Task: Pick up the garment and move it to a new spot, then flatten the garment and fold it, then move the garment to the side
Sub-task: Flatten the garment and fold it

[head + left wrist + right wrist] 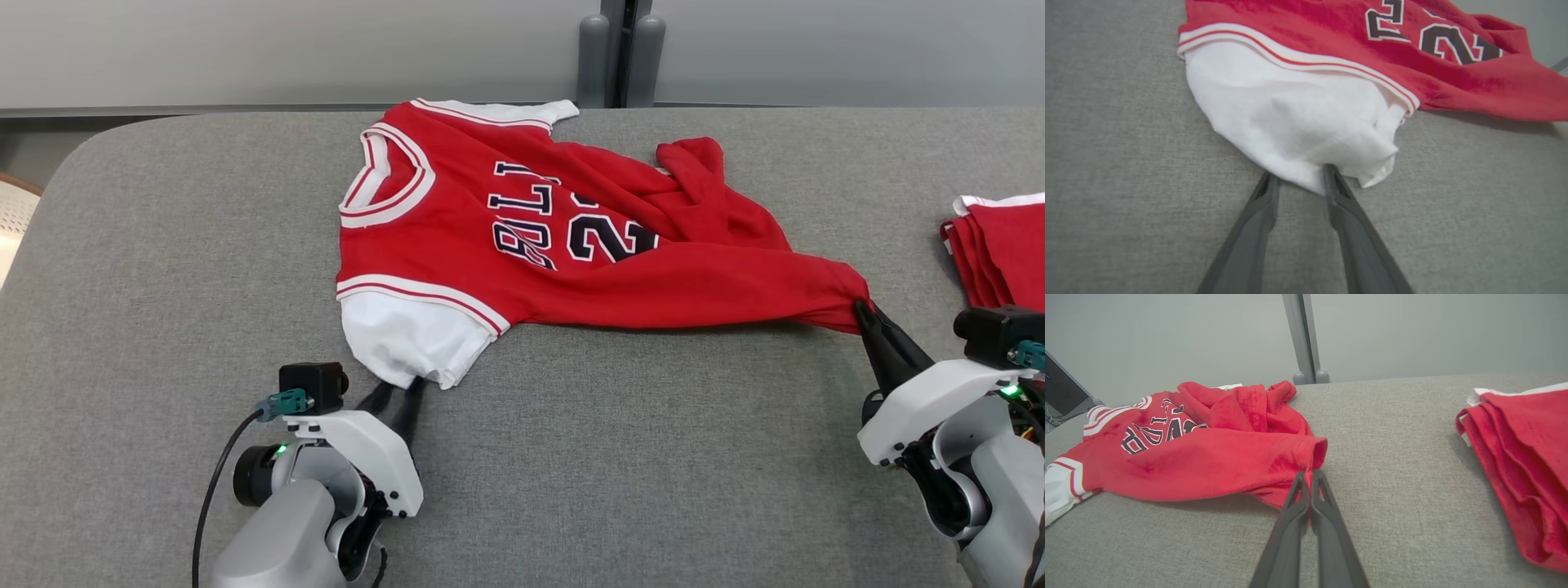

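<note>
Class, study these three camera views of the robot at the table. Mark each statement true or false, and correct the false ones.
1. The right end effector is shut on the red jersey. True.
2. The left end effector is clamped tight on the collar. False: its fingers stand apart at the white sleeve.
3. The jersey lies fully flat. False: its right part is bunched up.
4. The jersey is the only garment here. False: a folded red pile lies to the robot's right.
5. The jersey's lettering faces up. True.
</note>
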You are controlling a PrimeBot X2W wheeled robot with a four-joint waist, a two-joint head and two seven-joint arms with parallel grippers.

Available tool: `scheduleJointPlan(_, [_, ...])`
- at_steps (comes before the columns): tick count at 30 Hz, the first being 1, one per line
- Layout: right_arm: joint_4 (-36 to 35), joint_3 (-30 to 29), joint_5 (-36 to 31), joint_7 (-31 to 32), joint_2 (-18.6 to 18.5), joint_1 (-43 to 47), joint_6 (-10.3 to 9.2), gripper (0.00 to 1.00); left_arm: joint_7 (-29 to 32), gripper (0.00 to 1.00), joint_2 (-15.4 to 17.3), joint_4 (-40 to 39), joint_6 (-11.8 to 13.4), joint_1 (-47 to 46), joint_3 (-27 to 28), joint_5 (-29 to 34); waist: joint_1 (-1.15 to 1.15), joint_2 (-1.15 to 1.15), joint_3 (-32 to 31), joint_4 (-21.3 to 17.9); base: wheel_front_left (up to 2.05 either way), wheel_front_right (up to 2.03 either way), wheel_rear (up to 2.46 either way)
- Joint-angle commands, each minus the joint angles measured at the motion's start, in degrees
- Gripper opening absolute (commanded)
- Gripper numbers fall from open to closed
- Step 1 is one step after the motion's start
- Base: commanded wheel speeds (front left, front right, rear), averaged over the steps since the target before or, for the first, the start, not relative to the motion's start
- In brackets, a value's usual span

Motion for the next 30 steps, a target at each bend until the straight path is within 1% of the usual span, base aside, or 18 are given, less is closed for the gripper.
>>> scheduleJointPlan(1, [-0.1,-0.1,-0.4,0.1,-0.1,-0.5,-0.03,0.0,0.6,0.0,-0.1,0.9,0.1,-0.1,-0.9,-0.4,0.0,0.0,-0.1,0.1,0.0,0.0,0.0])
scheduleJointPlan(9, [2.0,-1.0,0.2,-1.2,0.7,0.9,-0.03,0.0,-3.5,0.0,0.2,2.5,0.0,1.4,-2.8,0.0,0.0,0.0,-2.7,1.5,0.0,0.0,0.0])
scheduleJointPlan(15, [2.3,-0.5,1.0,-3.0,1.2,1.6,-0.03,0.0,-6.3,0.0,2.8,-0.8,-0.2,2.5,-1.4,-0.6,0.0,0.0,-5.6,2.7,0.0,0.0,0.0])
scheduleJointPlan(19, [1.3,0.3,1.2,-4.7,0.3,2.0,-0.03,0.0,-7.1,0.0,6.2,-8.0,-0.3,2.7,1.9,-1.1,0.0,0.0,-8.2,3.3,0.0,0.0,0.0])
scheduleJointPlan(23, [-0.6,0.8,3.2,-5.3,0.2,1.8,-0.03,0.0,-7.1,0.0,9.6,-19.4,-0.3,3.8,6.8,-1.1,0.0,0.0,-10.6,3.2,0.0,0.0,0.0])
scheduleJointPlan(25, [-2.4,0.5,5.0,-5.1,-0.2,1.1,-0.03,0.0,-7.1,0.0,11.5,-25.1,0.2,4.2,9.1,-0.7,0.0,0.0,-11.8,2.9,0.0,0.0,0.0])
scheduleJointPlan(27, [-4.3,0.9,4.8,-5.1,-1.6,-0.1,-0.03,0.0,-7.1,0.0,12.8,-31.0,1.1,4.2,11.0,-1.2,0.0,0.0,-12.7,2.4,0.0,0.0,0.0])
scheduleJointPlan(30, [-6.7,0.3,4.2,-5.7,-3.0,-2.0,-0.03,0.0,-6.1,0.0,14.7,-39.5,3.2,3.7,13.4,-1.9,0.0,0.0,-13.7,1.7,0.0,0.0,0.0])
